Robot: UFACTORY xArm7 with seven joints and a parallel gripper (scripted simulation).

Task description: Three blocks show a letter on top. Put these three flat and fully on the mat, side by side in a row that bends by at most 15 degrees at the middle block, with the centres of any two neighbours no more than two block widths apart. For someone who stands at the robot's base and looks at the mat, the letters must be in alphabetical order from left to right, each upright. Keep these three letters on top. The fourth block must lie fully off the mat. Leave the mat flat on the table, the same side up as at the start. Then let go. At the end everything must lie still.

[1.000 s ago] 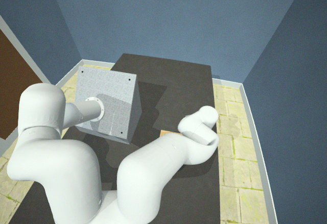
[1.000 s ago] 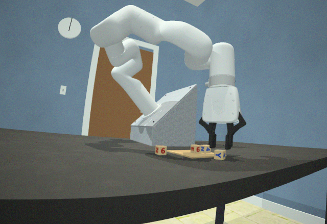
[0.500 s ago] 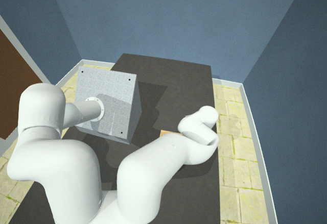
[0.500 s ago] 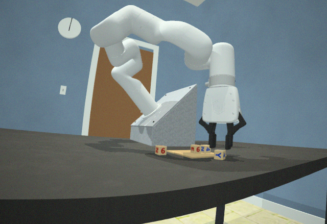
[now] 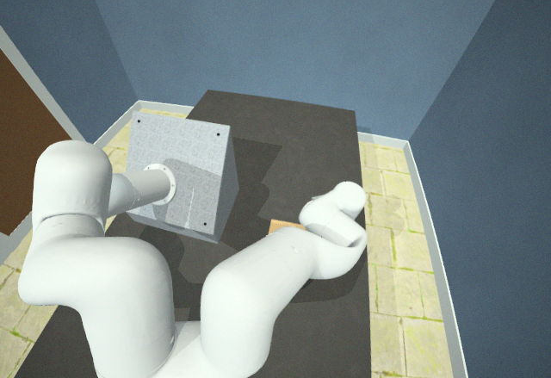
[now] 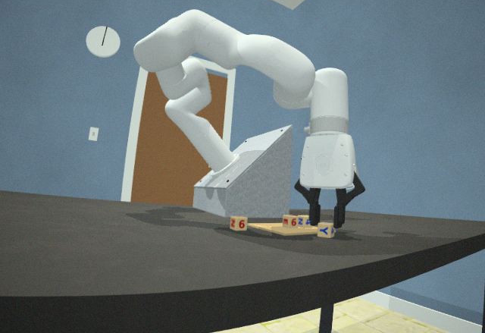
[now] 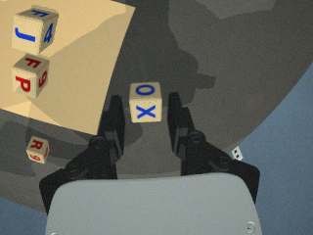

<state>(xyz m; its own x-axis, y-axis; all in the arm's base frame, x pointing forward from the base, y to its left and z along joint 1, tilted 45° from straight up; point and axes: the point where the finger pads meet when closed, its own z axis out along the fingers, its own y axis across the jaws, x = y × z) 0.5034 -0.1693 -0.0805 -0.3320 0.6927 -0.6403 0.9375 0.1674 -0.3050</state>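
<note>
Wrist view shows the X block (image 7: pixel 146 103) between spread fingers (image 6: pixel 314 209); top view hides both

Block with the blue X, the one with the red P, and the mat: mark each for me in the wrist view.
Block with the blue X (image 7: pixel 146 112): wrist view, on its X face.
Block with the red P (image 7: pixel 22 84): wrist view, on its P face.
Mat (image 7: pixel 80 93): wrist view, on its bare surface.

We seem to be in a plain room, its exact kind uncertain: around the dark table (image 5: pixel 311 138) (image 6: pixel 156 259) we see blue walls (image 5: pixel 275 31) (image 6: pixel 51 86), a brown door (image 5: pixel 21 142) (image 6: pixel 164 145) behind it, a clock (image 6: pixel 102 42) beyond it, and stone-like floor tiles (image 5: pixel 400 249) (image 6: pixel 313 315) below it.
</note>
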